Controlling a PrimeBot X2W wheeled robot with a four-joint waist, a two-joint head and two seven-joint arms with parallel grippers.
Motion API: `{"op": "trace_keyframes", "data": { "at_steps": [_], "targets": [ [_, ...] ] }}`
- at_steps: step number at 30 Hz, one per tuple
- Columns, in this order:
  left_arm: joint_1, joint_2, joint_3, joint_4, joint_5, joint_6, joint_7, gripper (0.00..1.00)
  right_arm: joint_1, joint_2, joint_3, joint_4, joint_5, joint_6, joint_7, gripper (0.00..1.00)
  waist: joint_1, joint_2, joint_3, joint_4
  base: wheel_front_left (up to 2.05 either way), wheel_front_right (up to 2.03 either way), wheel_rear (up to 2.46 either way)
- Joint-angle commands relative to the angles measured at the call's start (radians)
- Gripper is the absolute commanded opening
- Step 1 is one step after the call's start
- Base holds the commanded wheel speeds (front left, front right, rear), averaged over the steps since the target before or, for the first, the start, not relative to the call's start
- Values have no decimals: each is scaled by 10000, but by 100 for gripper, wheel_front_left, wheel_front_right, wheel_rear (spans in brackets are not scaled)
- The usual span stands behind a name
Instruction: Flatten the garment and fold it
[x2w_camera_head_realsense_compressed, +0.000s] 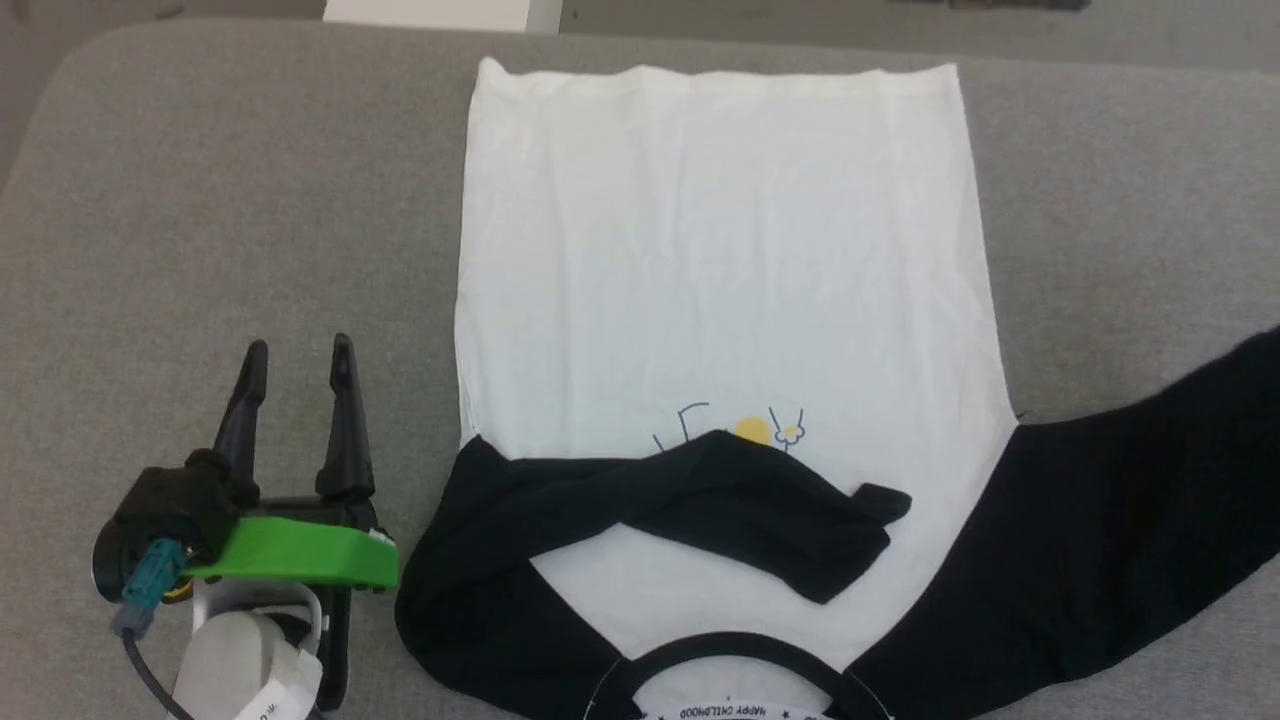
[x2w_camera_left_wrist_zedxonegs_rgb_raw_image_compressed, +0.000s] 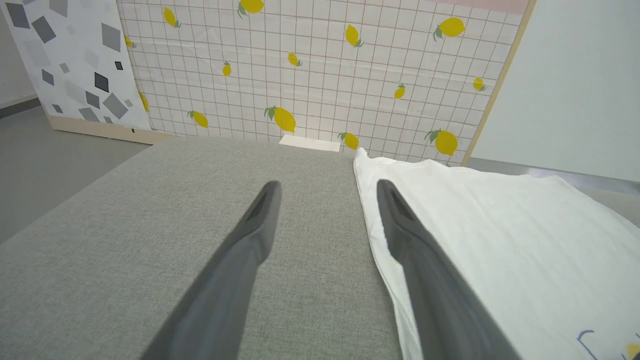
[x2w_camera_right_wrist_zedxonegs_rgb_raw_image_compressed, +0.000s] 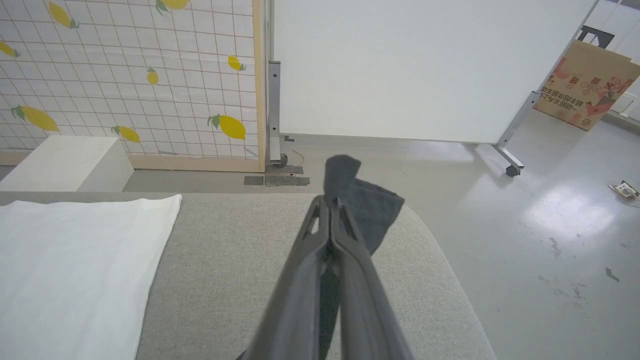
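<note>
**Q:** Garment status?
**A:** Garment (x2w_camera_head_realsense_compressed: 720, 250) lies flat on the grey padded table (x2w_camera_head_realsense_compressed: 250, 200), collar nearest the robot. Left sleeve (x2w_camera_head_realsense_compressed: 700, 500) is folded across the chest; right sleeve (x2w_camera_head_realsense_compressed: 1100, 520) lies outstretched.
**Q:** Grippers?
**A:** Right gripper (x2w_camera_right_wrist_zedxonegs_rgb_raw_image_compressed: 331, 205) pinches dark sleeve fabric. Left gripper (x2w_camera_head_realsense_compressed: 300, 360) is spread beside the garment's left edge. Body folds appear outstanding.

The shirt (x2w_camera_head_realsense_compressed: 720, 250) lies flat on the cushion (x2w_camera_head_realsense_compressed: 200, 200), collar nearest the robot. Its left sleeve (x2w_camera_head_realsense_compressed: 700, 500) is folded across the chest. The right sleeve (x2w_camera_head_realsense_compressed: 1100, 500) runs off right, its end seemingly between the right gripper's (x2w_camera_right_wrist_zedxonegs_rgb_raw_image_compressed: 331, 202) fingers. The left gripper (x2w_camera_head_realsense_compressed: 297, 390) sits just left of the shirt.
</note>
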Motion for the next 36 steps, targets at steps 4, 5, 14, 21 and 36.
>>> {"op": "trace_keyframes", "data": {
  "at_steps": [4,5,14,21,36],
  "targets": [
    [252,41,-122,74,21,-59,-45,100,599,228,759,-1443,-47,-15,600,0,1,0,-809,-118,0,0,0],
    [270,45,-138,78,8,-60,-45,100,675,276,1011,-1743,-71,-15,708,0,1,0,-845,-108,0,0,0],
    [269,46,-249,123,-64,-68,-45,100,698,343,4484,-2926,-499,-15,1191,0,1,0,-918,-49,0,0,0],
    [218,24,-314,136,-130,-72,-45,100,-76,620,8105,-1382,-602,-15,888,0,1,0,-821,9,0,0,0],
    [-97,-96,-574,259,-216,-77,-45,100,-1911,2154,11875,4917,-265,-15,-1402,0,1,0,-320,558,0,0,0]
  ]
}}
